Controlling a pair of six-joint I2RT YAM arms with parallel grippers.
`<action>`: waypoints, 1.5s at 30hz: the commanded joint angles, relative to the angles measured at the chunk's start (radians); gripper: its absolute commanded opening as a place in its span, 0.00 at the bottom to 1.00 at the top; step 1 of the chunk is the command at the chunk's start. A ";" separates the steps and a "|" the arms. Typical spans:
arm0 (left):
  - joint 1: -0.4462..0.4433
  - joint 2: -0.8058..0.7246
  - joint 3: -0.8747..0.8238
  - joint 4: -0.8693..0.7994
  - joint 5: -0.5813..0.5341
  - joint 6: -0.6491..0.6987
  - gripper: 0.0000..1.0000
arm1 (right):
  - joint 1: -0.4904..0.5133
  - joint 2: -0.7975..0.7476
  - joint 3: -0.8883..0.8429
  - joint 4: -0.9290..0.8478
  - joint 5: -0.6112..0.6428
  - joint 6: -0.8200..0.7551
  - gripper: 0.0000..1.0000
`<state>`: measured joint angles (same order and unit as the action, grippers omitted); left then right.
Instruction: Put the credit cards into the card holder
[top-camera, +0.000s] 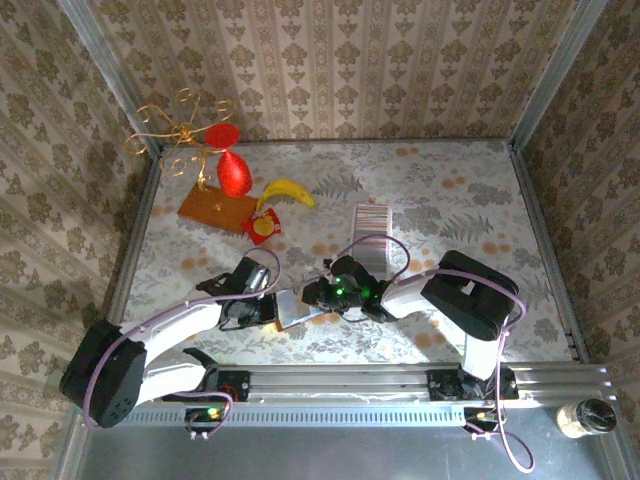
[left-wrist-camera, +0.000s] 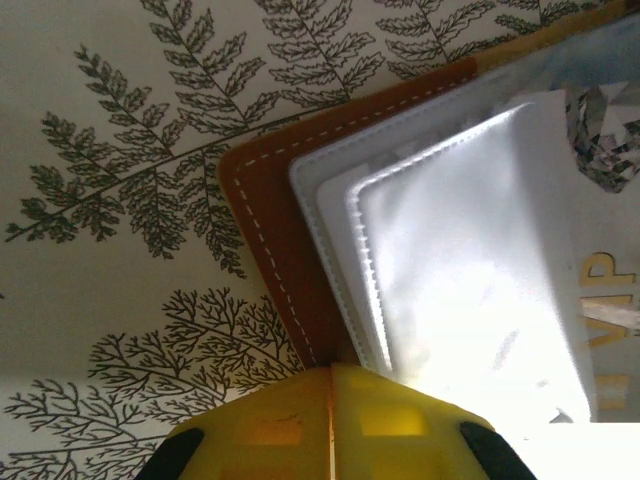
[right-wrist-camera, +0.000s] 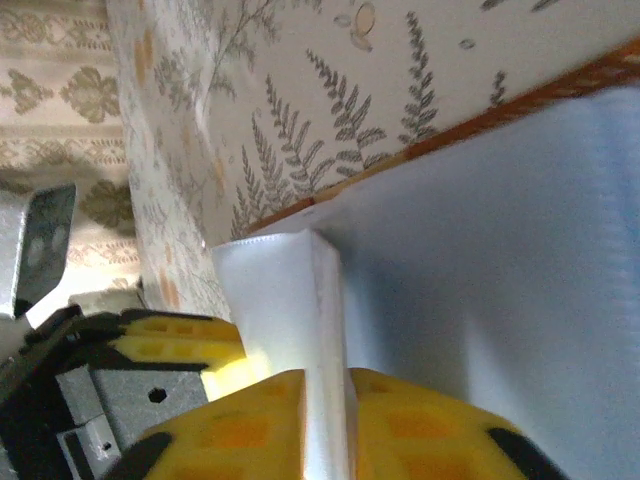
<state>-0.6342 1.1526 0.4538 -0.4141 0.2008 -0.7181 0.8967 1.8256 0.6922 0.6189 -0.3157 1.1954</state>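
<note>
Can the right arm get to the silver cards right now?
Probably, but not straight away. The cards lie just past the right gripper with nothing between, yet its jaws pinch a flap of the card holder, so it must let go first.

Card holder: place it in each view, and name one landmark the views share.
Top external: card holder low centre, near the table's front edge.
Left wrist: card holder fills the right half, a brown stitched border around pale pockets.
Right wrist: card holder at right, its pale flap reaching bottom centre.
Shared landmark: fern-print table cover.
</note>
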 joint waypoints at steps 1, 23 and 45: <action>-0.007 0.009 -0.032 -0.023 -0.032 -0.004 0.09 | 0.011 -0.016 0.033 -0.166 0.013 -0.058 0.25; 0.019 -0.119 -0.035 -0.039 -0.011 -0.037 0.22 | 0.013 -0.035 0.182 -0.524 0.106 -0.239 0.25; 0.070 0.058 -0.055 0.155 0.018 -0.063 0.13 | 0.056 0.036 0.303 -0.574 0.077 -0.300 0.09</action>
<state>-0.5613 1.1721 0.4206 -0.2939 0.2245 -0.7746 0.9432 1.8420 0.9695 0.0742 -0.2321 0.9146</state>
